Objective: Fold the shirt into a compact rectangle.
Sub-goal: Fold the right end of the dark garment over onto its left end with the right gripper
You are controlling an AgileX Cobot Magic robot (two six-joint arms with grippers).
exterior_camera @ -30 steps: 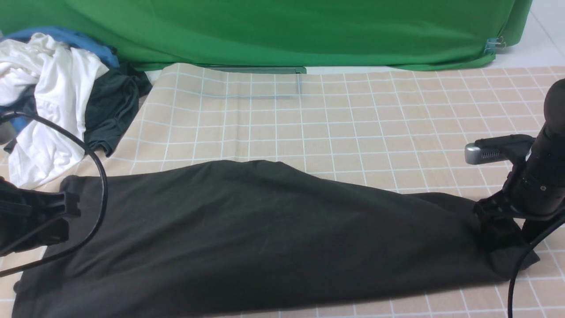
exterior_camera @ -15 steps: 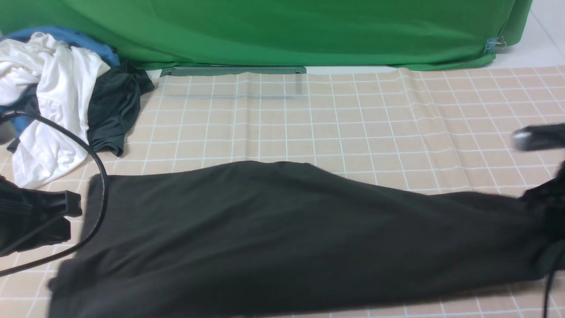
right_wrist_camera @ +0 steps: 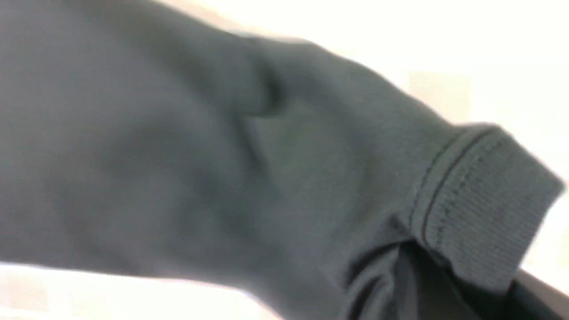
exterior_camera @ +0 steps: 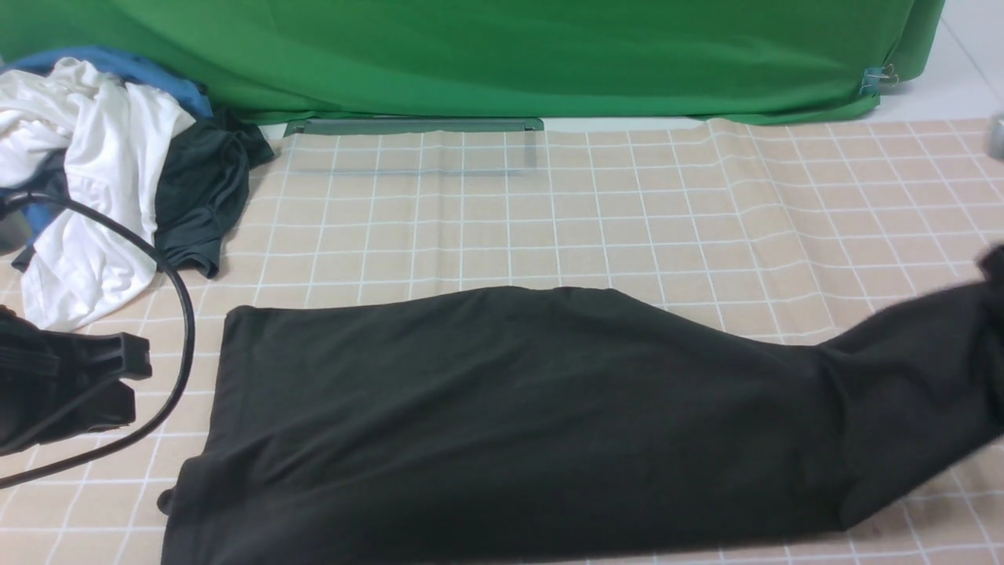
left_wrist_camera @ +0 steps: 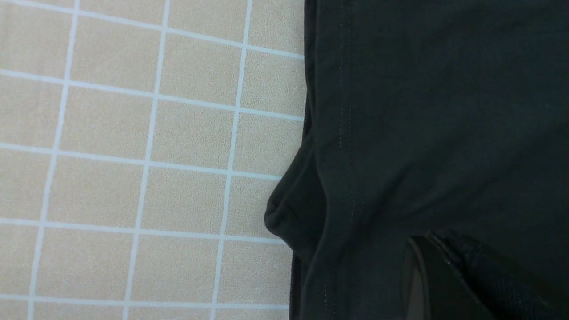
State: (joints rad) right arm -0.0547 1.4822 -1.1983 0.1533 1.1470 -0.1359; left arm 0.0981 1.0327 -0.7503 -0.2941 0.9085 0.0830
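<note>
Shirt [exterior_camera: 502, 416] lies stretched across the checked tablecloth [exterior_camera: 549, 227], near the front edge, folded into a long band, plain side up, print not visible. Its right end is raised off the cloth toward the frame edge, apparently so the band can be pulled taut or carried over for the next fold. Right gripper [right_wrist_camera: 511, 289] is mostly out of the front view; the right wrist view is blurred but shows ribbed collar fabric bunched right at the jaws, so it looks clamped on the shirt there. Left gripper [exterior_camera: 118, 384] hangs just left of the shirt's left edge, apart from it in the front view; jaws closed, holding nothing I can see. Left wrist view shows the hem edge and stitching. Clothes pile [exterior_camera: 110, 173] sits far left, well apart.
</note>
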